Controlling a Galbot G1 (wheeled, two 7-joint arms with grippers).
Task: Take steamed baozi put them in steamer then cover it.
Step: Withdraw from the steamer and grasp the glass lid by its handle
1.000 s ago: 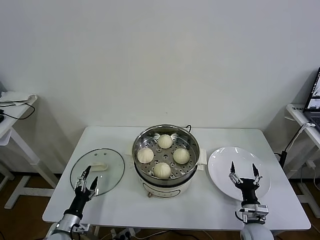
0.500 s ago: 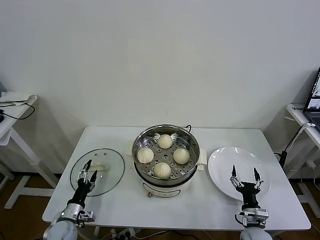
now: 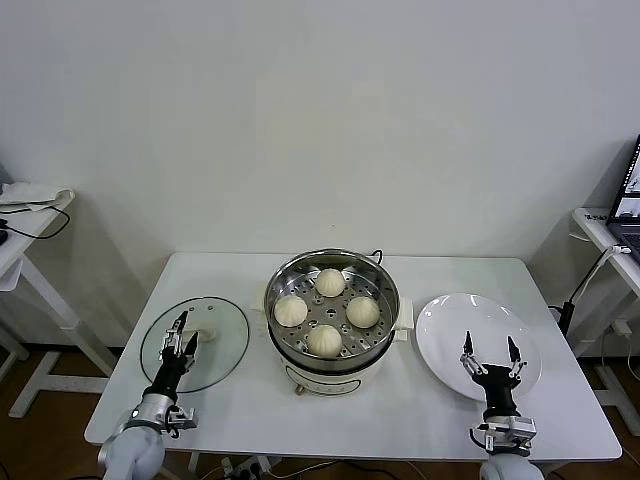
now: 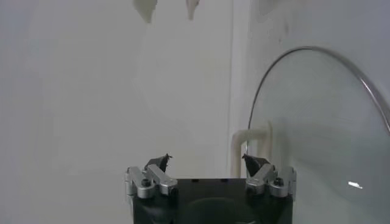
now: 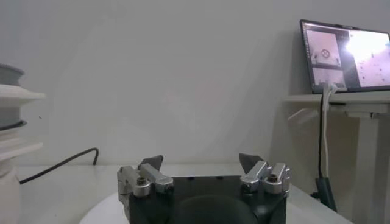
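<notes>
Four buns (image 3: 326, 311) sit in the steamer (image 3: 331, 320); left gripper (image 3: 181, 335) over the lid (image 3: 195, 343), right gripper (image 3: 489, 351) over the plate (image 3: 478, 346), both with jaws wide and empty.

We see the left tool (image 3: 181, 335) and the right tool (image 3: 488, 353) built alike: two slim black fingers (image 3: 466, 350) tapering to points, fixed by silver metal brackets with visible screw heads to a black block body. Below each sits a silvery-grey metal wrist collar, then a rounded pale grey arm segment. From the wrist cameras, our dark pointed fingertips (image 4: 161, 161) rise above bright hinged brackets.
</notes>
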